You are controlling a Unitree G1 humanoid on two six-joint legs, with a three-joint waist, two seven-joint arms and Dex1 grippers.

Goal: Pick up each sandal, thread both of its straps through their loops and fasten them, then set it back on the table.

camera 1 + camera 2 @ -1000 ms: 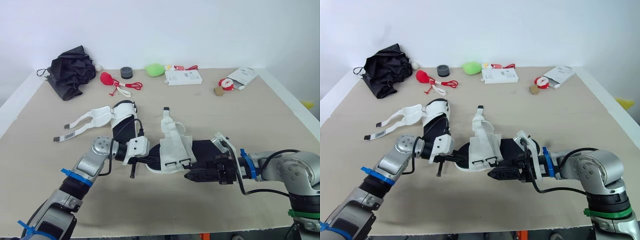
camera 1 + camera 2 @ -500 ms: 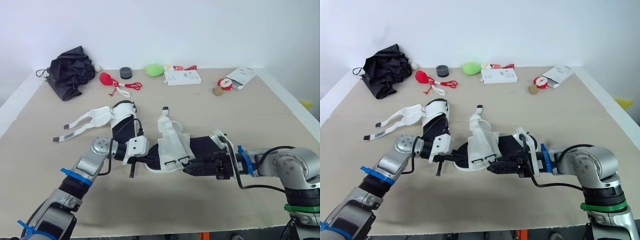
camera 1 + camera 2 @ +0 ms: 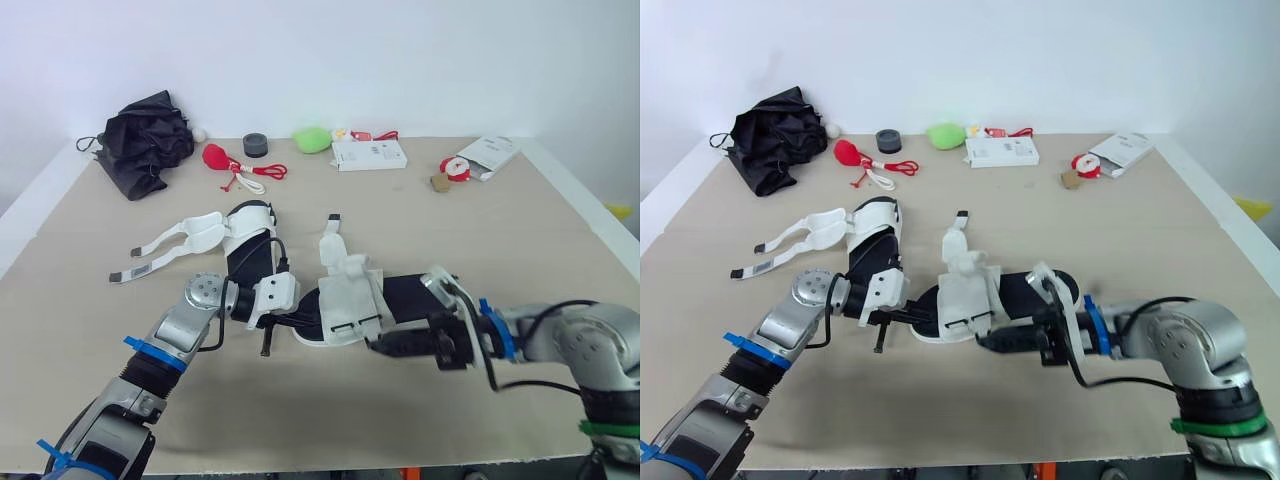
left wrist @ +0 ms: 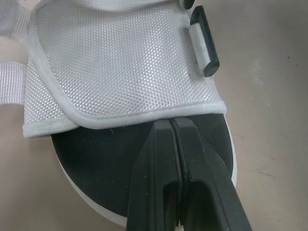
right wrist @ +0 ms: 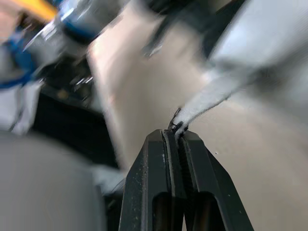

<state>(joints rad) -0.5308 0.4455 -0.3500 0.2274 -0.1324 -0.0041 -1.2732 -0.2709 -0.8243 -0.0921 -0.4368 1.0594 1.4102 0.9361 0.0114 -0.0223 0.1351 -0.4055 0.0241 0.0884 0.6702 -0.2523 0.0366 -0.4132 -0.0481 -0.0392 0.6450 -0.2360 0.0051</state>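
One white-strapped sandal with a black footbed (image 3: 345, 300) lies mid-table between my grippers, its upper flaps raised. My left gripper (image 3: 305, 319) is shut, its tips resting on the black footbed (image 4: 96, 159) just below the white mesh flap (image 4: 115, 62) with a black loop (image 4: 204, 48). My right gripper (image 3: 379, 345) is at the sandal's near side, shut on the end of a white strap (image 5: 211, 94). The second sandal (image 3: 247, 232) lies behind and to the left, its two straps (image 3: 165, 250) spread flat towards the left.
Along the back of the table sit a black bundle of fabric (image 3: 145, 140), a red pouch with cord (image 3: 217, 158), a black roll (image 3: 253, 146), a green object (image 3: 311, 139), a white box (image 3: 368, 154) and a white packet (image 3: 487, 153).
My right gripper has closed from open onto the strap end at the sandal's near side and shifted slightly left. The left gripper has stayed put on the sandal.
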